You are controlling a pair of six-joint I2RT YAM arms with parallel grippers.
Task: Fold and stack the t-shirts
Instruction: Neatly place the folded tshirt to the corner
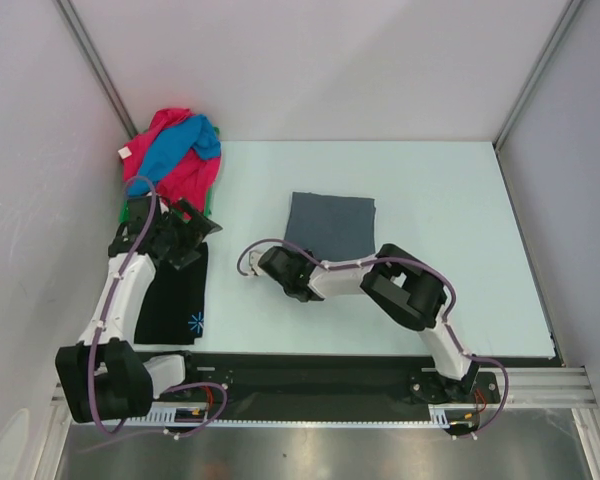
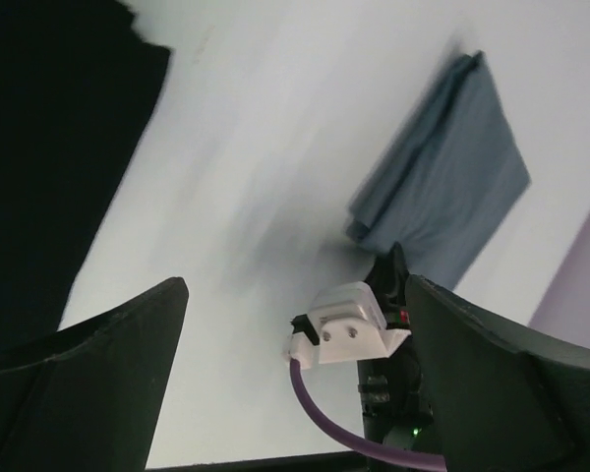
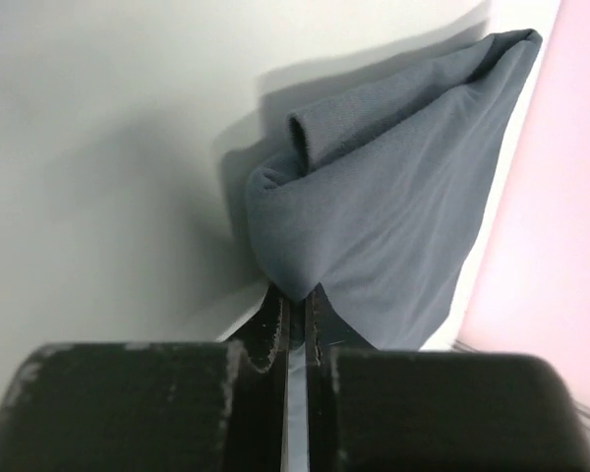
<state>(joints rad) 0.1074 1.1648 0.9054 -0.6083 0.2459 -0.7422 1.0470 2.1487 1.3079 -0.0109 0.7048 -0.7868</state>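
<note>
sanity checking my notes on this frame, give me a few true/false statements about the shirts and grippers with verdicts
1. The right gripper pinches a corner of the grey shirt. True.
2. The left gripper is shut on the black shirt. False: it is open and holds nothing.
3. The pink and blue shirts are piled at the far left. True.
4. The grey shirt lies on top of the black shirt. False: they lie apart.

Bright even light, left wrist motion-blurred
</note>
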